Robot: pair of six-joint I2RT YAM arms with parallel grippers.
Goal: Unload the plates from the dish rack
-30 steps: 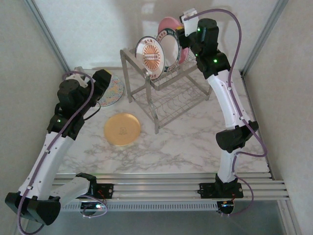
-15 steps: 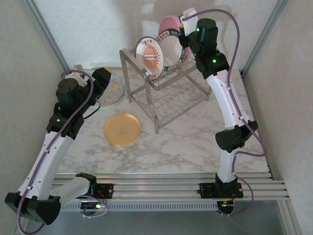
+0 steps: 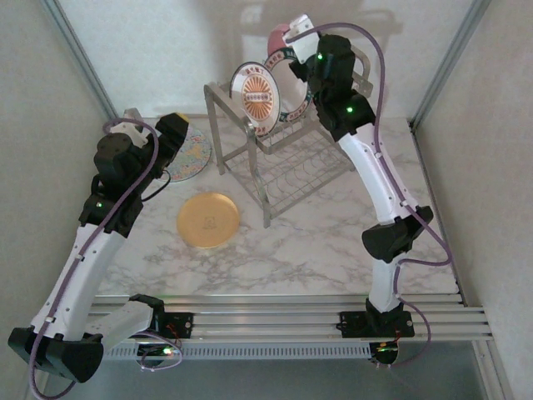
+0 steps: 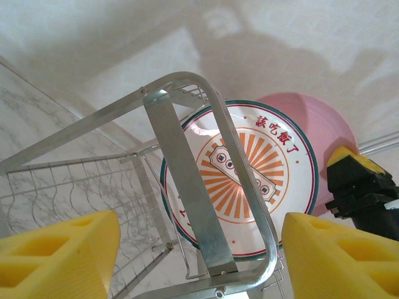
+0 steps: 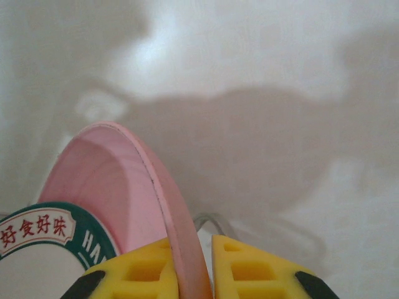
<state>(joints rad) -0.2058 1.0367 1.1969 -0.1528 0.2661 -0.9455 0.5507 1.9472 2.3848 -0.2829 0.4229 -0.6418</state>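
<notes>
In the top view, at the left of the frame, the left arm reaches over a speckled plate point(image 3: 190, 155) that lies flat on the table point(image 3: 316, 242); lower and a little to the right, an orange plate point(image 3: 208, 219) lies flat too, apart from the first one. In the left wrist view the yellow fingers point(image 4: 59, 255) of the left gripper point(image 4: 199, 249) stand wide apart at the lower corners and grip nothing; between them shows the tube frame of the dish rack point(image 4: 187, 180). The rack stands in the upper middle of the top view, and its lower tier point(image 3: 287, 175) is bare wire. On the upper tier, three plates stand on edge, one behind the other: the medallion plate point(image 3: 256, 96) in front to the left, then the green-rimmed plate point(image 3: 291, 83), then the pink plate point(image 3: 279, 37) at the back, highest in the frame; whether its lower edge sits in the slots is hidden. To the right, in the right wrist view, the rim of the pink plate point(image 5: 118, 180) runs down between the two yellow fingers point(image 5: 249, 271) of the right gripper point(image 5: 195, 255); they are pressed on it from both sides, one pad on each face; the green-rimmed plate point(image 5: 37, 233) shows at the lower left, just in front of the pink one.
</notes>
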